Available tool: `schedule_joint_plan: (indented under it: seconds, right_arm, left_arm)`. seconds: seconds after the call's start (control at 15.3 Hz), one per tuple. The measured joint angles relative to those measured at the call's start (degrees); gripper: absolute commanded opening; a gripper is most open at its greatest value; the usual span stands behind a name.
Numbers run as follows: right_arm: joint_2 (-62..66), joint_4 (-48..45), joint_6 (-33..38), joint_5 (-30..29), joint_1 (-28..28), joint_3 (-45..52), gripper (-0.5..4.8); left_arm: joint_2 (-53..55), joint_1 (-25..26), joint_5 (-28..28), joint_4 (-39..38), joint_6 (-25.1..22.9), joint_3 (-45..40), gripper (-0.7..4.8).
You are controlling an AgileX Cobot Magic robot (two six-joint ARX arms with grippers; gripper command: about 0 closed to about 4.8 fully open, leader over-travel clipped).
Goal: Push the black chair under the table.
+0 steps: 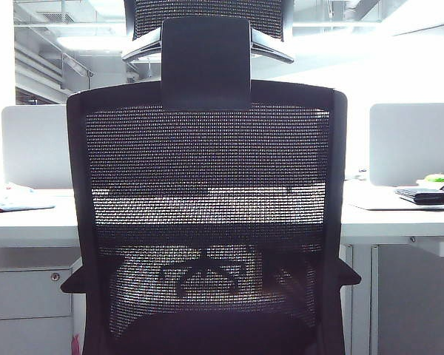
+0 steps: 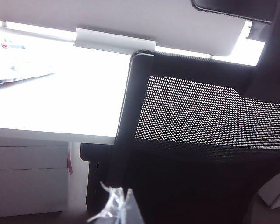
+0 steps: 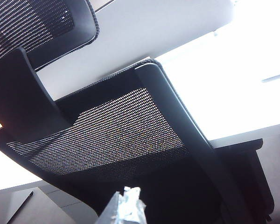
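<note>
one black chair (image 1: 207, 214) fills the exterior view, back toward the cam, seat already close to the one table (image 1: 29, 222); its 2 armrests sit just below the tabletop edge. mesh back w/ 1 headrest bracket (image 1: 206, 63) and 1 mesh headrest (image 1: 207, 16) above it. 2 grey divider panels (image 1: 35, 146) stand behind the table, 1 each side. drawer cabinet (image 1: 26, 310) w/ 1 round lock at lower left. 1 black wallet-like item (image 1: 423, 196) on the right of the tabletop, some papers (image 1: 11, 201) on the left.

left gripper (image 2: 115, 207): only a clear tip shows, just beside the chair's left frame edge; can't tell if jaws are apart or together. right gripper (image 3: 126, 205): same, clear tip near the chair back's lower right; can't tell.
</note>
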State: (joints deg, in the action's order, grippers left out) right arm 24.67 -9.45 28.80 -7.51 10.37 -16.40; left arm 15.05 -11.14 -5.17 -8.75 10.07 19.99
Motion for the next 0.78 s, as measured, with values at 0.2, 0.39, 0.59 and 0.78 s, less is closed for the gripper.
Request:
schedule_joint_plan:
  seconds: [0.2,0.39,0.59,0.78]
  right_arm:
    - [0.0,0.0,0.0,0.0,0.0,0.0,-0.01]
    - [0.0,0.0,0.0,0.0,0.0,0.0,-0.01]
    - [0.0,0.0,0.0,0.0,0.0,0.0,-0.01]
    - [0.0,0.6,0.0,0.0,0.0,0.0,-0.01]
  left_arm:
    - [-4.0,0.8,-0.6,-2.7,-6.0,-0.2,-0.05]
    - [-10.8,2.8,-2.5,-3.0,-9.5,-4.0,-0.05]
    - [-14.7,5.1,-2.7,-2.3,-9.4,-9.0,-0.05]
    - [-14.8,7.3,-1.4,3.1,-7.2,-13.9,-0.05]
